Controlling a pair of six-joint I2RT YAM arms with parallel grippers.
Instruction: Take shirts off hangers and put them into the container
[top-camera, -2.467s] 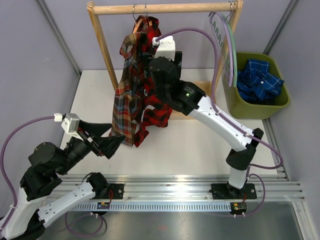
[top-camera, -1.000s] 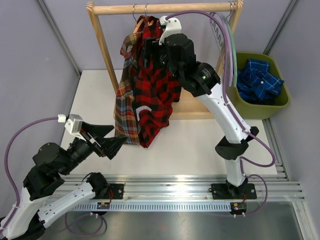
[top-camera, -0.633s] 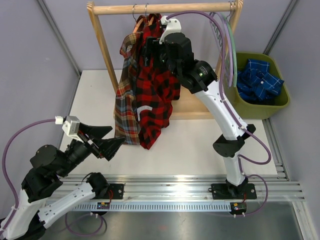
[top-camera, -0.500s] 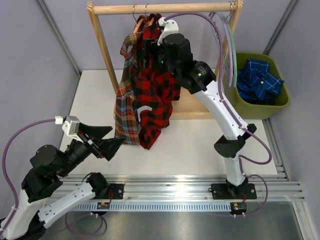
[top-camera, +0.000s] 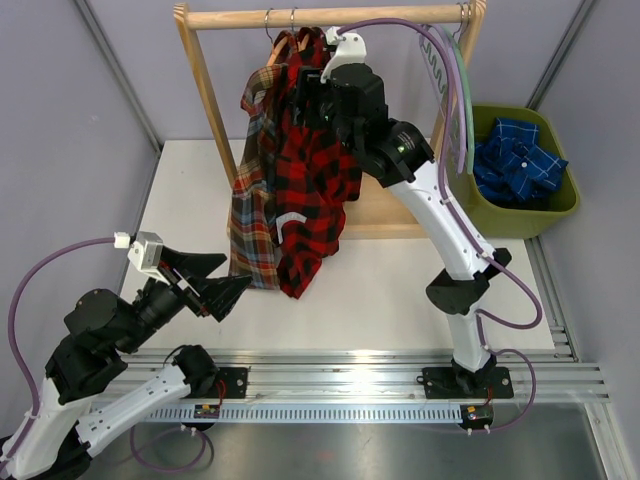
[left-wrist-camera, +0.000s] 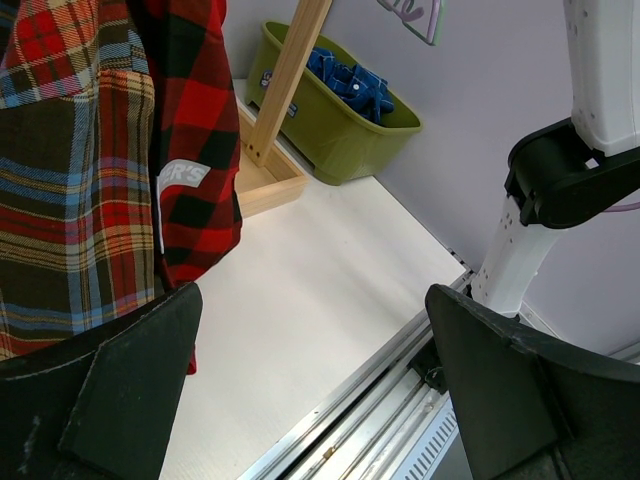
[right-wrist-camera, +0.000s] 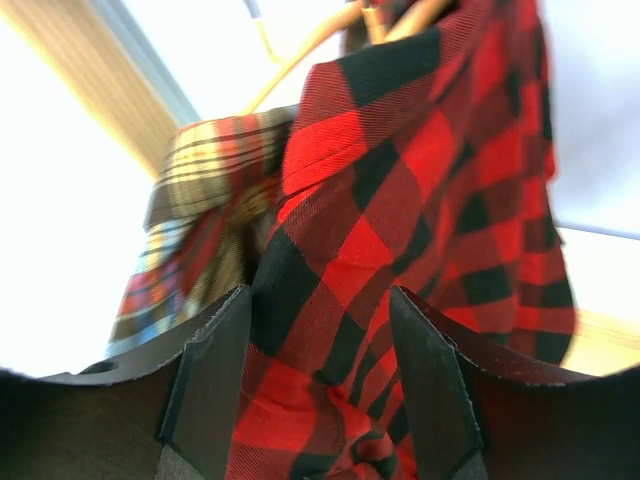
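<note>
The red-and-black shirt (top-camera: 312, 190) (right-wrist-camera: 420, 160) hangs from the wooden rail (top-camera: 330, 16) on an orange hanger (top-camera: 283, 42). The brown tartan shirt (top-camera: 250, 215) (right-wrist-camera: 195, 210) hangs just left of it. My right gripper (top-camera: 306, 92) (right-wrist-camera: 320, 300) is high up at the red shirt's shoulder. Its jaws are open, one on each side of a fold of the red cloth. My left gripper (top-camera: 228, 282) (left-wrist-camera: 312, 295) hovers wide open and empty low in front of the shirt hems. The olive-green container (top-camera: 560, 212) (left-wrist-camera: 330, 135) stands at the right.
A blue checked shirt (top-camera: 520, 160) lies in the container. Pale green and lilac hangers (top-camera: 455, 90) hang bare at the rail's right end. The rack's wooden post (left-wrist-camera: 285, 75) and shallow tray (left-wrist-camera: 265, 185) stand behind the shirts. The right arm's base (left-wrist-camera: 560, 190) rises near the front rail.
The right gripper's jaws have narrowed around the red shirt's fabric near the shoulder. The shirt has shifted slightly. The left arm has barely moved.
</note>
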